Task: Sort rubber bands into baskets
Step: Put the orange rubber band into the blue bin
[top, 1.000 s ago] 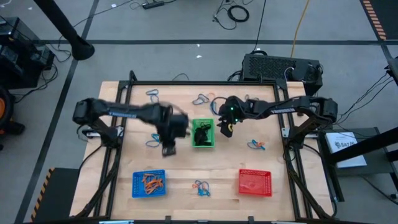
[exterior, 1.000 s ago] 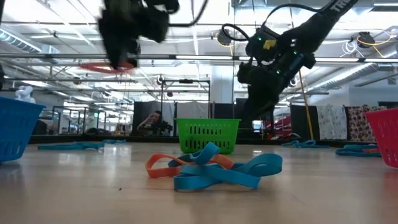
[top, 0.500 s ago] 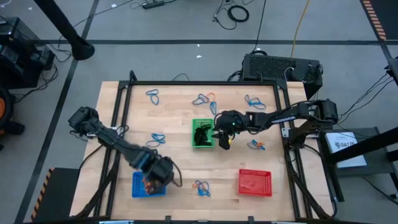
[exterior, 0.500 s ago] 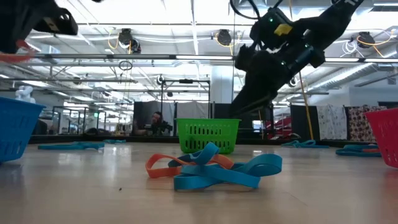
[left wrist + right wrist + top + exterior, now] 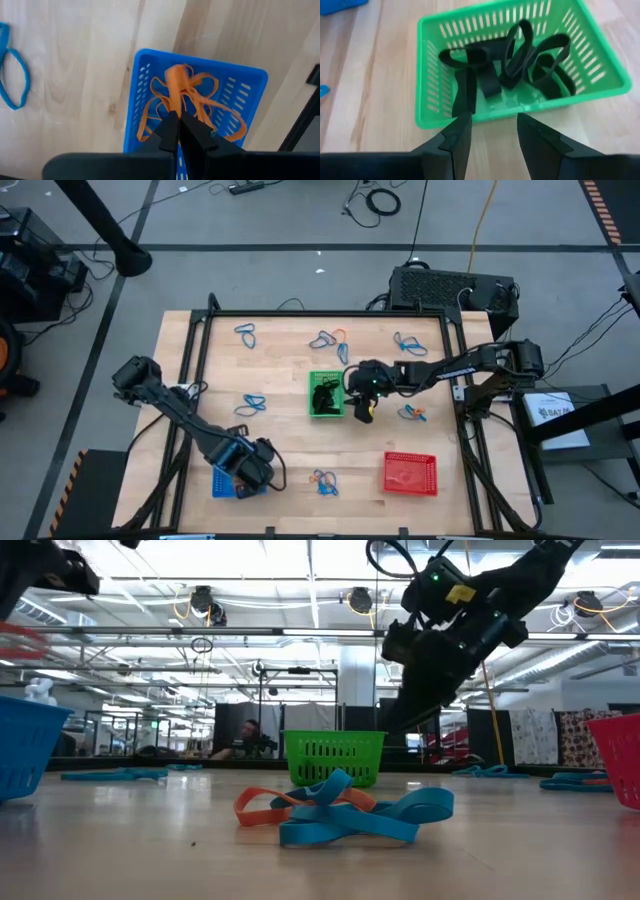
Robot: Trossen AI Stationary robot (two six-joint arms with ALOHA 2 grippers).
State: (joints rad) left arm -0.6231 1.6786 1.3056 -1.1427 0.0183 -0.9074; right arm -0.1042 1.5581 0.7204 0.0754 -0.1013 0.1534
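Your wooden counter (image 5: 290, 460) carries three mesh baskets. The green basket (image 5: 325, 395) sits near the middle and holds black rubber bands (image 5: 512, 62). The blue basket (image 5: 228, 480) is at the front on the left arm's side, holding orange rubber bands (image 5: 187, 102). The red basket (image 5: 410, 473) is at the front on the right arm's side.

Your left arm reaches down over the blue basket. The left pincer (image 5: 179, 127) has its fingers pressed together with no gap, and an orange band lies at their tips above the pile; you cannot tell whether it is pinched or only touching.

Your right arm stretches across to the green basket. The right pincer (image 5: 492, 132) hangs just outside the basket's near wall, fingers spread, nothing between them.

Loose bands lie scattered on the counter. A tangle of blue and orange bands (image 5: 340, 810) rests at the front between the blue and red baskets. Blue bands (image 5: 250, 405) lie left of the green basket. More small clusters (image 5: 325, 338) lie along the far edge, and one cluster (image 5: 410, 413) sits just beside the right pincer.
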